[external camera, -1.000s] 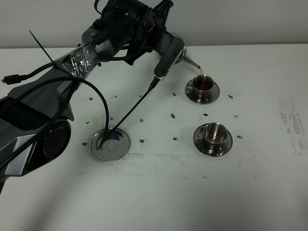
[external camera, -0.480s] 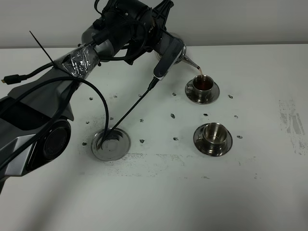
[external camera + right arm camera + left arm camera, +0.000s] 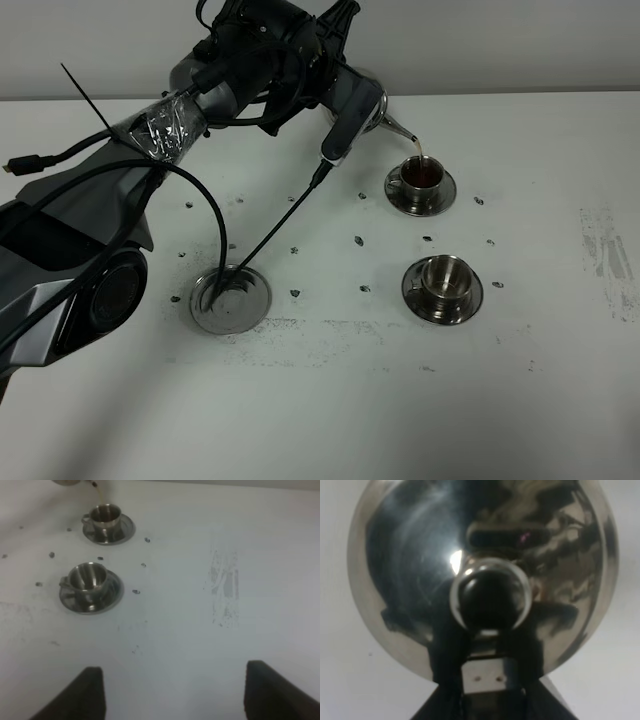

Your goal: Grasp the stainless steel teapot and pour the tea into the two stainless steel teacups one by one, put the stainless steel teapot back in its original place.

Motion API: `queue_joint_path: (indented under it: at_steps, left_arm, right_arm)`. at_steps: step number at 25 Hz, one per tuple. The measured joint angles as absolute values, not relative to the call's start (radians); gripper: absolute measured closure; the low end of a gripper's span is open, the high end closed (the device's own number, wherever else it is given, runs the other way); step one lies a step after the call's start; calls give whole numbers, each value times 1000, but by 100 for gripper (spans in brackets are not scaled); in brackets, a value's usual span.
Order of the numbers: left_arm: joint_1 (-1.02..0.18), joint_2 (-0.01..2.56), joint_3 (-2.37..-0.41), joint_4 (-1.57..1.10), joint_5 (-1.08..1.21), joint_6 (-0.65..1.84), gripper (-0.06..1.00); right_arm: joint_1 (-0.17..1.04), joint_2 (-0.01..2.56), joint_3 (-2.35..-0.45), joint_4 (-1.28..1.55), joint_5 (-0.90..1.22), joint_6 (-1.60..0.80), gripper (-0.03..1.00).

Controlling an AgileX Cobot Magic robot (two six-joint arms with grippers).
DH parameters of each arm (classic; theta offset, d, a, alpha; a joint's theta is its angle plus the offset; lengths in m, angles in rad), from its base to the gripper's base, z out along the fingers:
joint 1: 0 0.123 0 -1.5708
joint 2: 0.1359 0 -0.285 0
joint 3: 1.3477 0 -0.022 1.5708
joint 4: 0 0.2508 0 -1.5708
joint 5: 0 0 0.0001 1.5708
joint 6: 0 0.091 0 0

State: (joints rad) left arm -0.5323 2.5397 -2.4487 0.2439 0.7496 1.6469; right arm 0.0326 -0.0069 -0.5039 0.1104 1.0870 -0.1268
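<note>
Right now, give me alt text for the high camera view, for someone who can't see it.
The left claw tilts a steel teapot, pouring a thin stream of brown tea into the far teacup on its saucer. The near teacup sits empty on its saucer, and a bare steel saucer lies to the left on the white table.

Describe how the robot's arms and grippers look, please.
The left arm has grey and black rounded housings, a silver wrist link, a section wrapped in clear film, and loose black cables. The right gripper shows two dark blunt fingers.
</note>
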Motion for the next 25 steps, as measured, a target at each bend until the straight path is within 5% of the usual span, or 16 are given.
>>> queue_joint_path:
  at_steps: [17,25]
  left_arm:
    - [-532,2530,-2449,106,931,1226,75]
    - [-532,2478,-2450,72,1072,682,75]
  right_arm:
    - [33,-7,-504,110,1087,-127,37]
    - [33,-7,-504,110,1087,-127,37]
